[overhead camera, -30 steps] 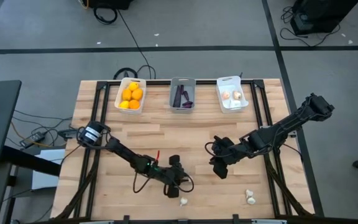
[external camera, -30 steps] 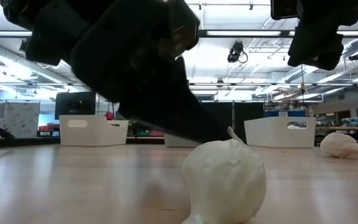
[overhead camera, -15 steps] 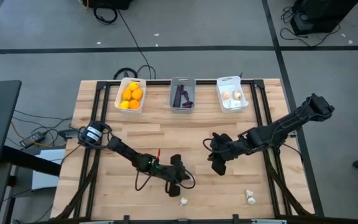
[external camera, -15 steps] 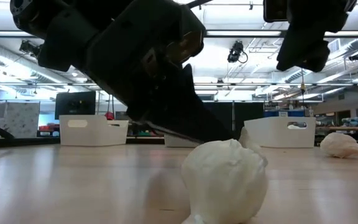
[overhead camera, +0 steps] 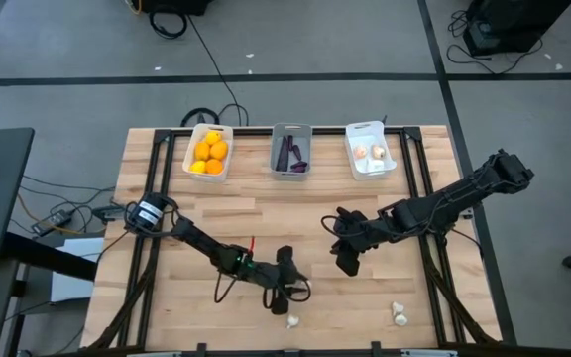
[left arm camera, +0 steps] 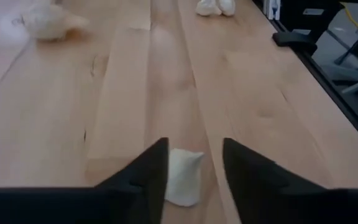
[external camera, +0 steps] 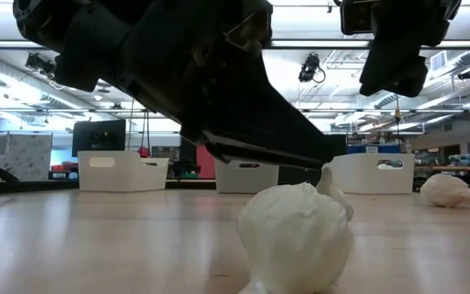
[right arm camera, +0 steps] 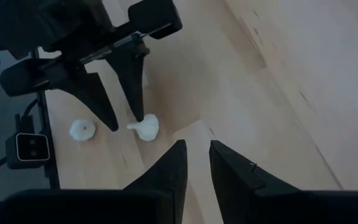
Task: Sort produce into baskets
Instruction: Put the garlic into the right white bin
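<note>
White and papery, lying on the wood between the fingertips of the left gripper [left arm camera: 194,163] — a garlic bulb [left arm camera: 184,179], touching one finger, clear of the other. Pinched shut half a second back, now parted again, with the bulb not lifted; reads as a missed or abandoned squeeze, so probably another closing needed before any carry. Still in the same spot on the table over the same second.

Right gripper [overhead camera: 345,258] drifted slightly toward the table's middle, hanging above bare wood with fingers narrowly apart and nothing between them.

Sorting otherwise well along, judging by the far edge: orange fruit basket [overhead camera: 209,128] filled, grey basket [overhead camera: 290,126] with purple pieces, white basket [overhead camera: 365,126] with two bulbs already in. Left loose near the front edge — one bulb [overhead camera: 292,321] just beside the left gripper, two more bulbs together well apart to the right.

Table [overhead camera: 266,213] of pale jointed planks, flat and smooth, dark rails down both sides. Beyond it, grey floor with dark tape lines and trailing cables; in the low view, long ceiling lights and cluttered shelving.
</note>
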Tool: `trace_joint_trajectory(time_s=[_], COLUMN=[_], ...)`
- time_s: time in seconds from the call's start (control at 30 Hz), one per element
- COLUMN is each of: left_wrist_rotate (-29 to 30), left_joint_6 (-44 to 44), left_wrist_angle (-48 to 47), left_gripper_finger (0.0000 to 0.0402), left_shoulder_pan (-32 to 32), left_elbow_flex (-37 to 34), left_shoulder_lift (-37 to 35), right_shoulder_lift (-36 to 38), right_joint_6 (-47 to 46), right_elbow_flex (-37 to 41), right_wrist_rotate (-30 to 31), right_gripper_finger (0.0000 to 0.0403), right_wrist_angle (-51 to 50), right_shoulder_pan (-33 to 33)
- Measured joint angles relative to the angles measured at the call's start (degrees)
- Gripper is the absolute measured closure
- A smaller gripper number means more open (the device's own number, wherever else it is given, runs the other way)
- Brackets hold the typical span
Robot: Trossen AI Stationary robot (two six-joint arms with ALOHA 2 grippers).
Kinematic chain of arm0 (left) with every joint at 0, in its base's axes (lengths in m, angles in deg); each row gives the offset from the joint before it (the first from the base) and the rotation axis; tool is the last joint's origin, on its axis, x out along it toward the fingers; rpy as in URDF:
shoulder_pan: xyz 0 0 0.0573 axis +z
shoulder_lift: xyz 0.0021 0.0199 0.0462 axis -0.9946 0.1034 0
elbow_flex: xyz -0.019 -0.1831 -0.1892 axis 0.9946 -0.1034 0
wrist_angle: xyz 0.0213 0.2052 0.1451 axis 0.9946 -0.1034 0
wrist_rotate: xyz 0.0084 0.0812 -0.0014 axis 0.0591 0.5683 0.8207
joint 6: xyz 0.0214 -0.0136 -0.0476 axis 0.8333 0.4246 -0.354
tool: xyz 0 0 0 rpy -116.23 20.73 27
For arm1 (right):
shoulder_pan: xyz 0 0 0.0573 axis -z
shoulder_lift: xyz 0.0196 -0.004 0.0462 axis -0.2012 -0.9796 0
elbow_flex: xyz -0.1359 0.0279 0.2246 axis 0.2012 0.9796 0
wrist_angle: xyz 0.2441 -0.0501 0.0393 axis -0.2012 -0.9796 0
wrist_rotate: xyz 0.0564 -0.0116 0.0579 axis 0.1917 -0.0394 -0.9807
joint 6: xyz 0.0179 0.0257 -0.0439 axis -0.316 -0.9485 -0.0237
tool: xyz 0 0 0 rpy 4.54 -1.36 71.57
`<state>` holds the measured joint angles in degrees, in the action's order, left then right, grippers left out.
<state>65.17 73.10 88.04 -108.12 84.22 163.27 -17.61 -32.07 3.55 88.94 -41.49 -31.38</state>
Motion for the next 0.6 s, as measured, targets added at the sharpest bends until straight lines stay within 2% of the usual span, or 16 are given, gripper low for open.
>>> trace_joint_trajectory(time_s=[0.1, 0.2, 0.33, 0.47, 0.6], left_wrist_rotate=[-0.11, -1.06, -2.72, -3.80, -3.91], left_joint_6=[3.75, 6.57, 6.88, 6.82, 6.61], left_wrist_angle=[0.91, 1.79, 2.45, 8.05, 7.64], left_gripper_finger=[0.0215, 0.0209, 0.0228, 0.0258, 0.0284], left_shoulder_pan=[0.22, 0.59, 1.21, 1.57, 1.57], left_elbow_flex=[0.00, 0.00, 0.00, 0.70, 2.67], left_shoulder_lift=[-0.01, 0.00, 0.50, 3.52, 5.55], right_shoulder_lift=[0.00, 0.00, 0.00, 0.00, 0.00], right_joint_6=[0.00, 0.00, 0.02, 0.34, 0.39], right_elbow_flex=[0.00, 0.01, 0.02, 0.00, 0.00], right_wrist_rotate=[-0.11, -1.08, -1.42, -1.66, -3.28], right_gripper_finger=[0.0321, 0.0321, 0.0321, 0.0321, 0.0321], right_wrist_angle=[-0.02, -0.02, -0.04, -0.09, -0.28], right_shoulder_pan=[0.00, 0.00, 0.00, 0.00, 0.34])
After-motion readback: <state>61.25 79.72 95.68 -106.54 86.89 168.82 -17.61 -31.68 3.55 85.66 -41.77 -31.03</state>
